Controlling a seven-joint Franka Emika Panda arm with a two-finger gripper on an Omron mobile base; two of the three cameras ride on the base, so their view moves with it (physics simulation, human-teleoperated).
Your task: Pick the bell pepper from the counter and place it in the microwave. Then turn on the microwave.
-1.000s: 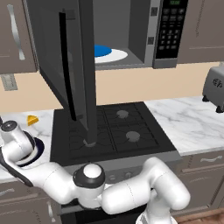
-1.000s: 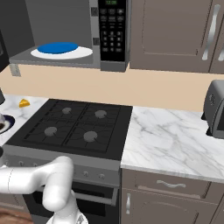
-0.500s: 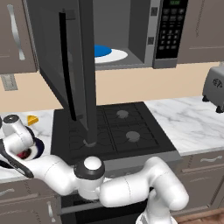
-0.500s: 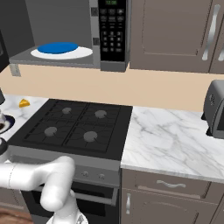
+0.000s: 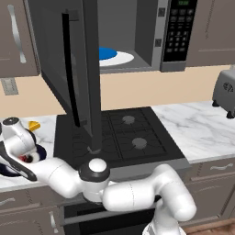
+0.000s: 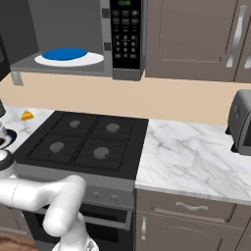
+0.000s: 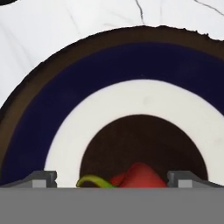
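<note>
Right now my hand camera looks straight down onto the plate (image 7: 39, 131), with its brown rim, dark blue ring, white ring and dark centre. I see the red bell pepper (image 7: 139, 176) lying in that dark centre, its green stem curling off to one side. My gripper (image 7: 112, 178) is spread wide, one fingertip (image 7: 42, 178) on each side of the pepper; I cannot tell whether either one touches it. Past the plate's rim I see the white marble counter (image 7: 65, 26) with grey veins.

From the left base camera I see my hand low over the plate (image 5: 10, 170) at the left end of the counter (image 5: 202, 131), a bit of red (image 5: 30, 158) showing beneath it. Just behind lies a small yellow wedge (image 5: 34, 124). Beside them is the black stovetop (image 5: 124, 135), and on the far right end of the counter stands a silver toaster (image 5: 225, 89). Above the stovetop the microwave (image 5: 176, 34) hangs with its door (image 5: 73, 69) swung wide open, and inside I see the white turntable (image 5: 117, 58) with a blue centre.
</note>
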